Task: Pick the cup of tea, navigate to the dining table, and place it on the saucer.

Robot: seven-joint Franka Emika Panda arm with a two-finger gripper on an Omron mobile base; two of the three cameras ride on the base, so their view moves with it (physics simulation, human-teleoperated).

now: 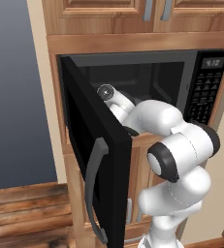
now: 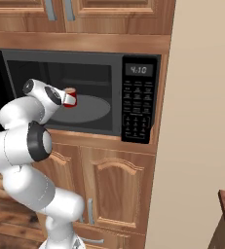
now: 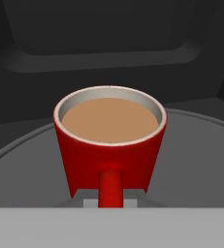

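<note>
Gripper point(image 3: 111, 206) pinched on cup of tea point(image 3: 110, 145) handle; glossy, brimful, likely slippery, spill-prone; kept upright.

Pincer point(image 3: 111, 201) tips on either side of cup of tea point(image 3: 110, 145) handle

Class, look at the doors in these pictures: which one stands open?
The microwave door, black with a grey handle, swung out leftward. The wooden cabinet doors above and below stay shut.

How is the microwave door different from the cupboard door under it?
The microwave door is black and swung wide open; the cupboard door below is brown wood and shut. The microwave door's handle is a long curved grey bar; the cupboard door's is a short straight one. Both hang upright in the same wooden cabinet wall.
</note>
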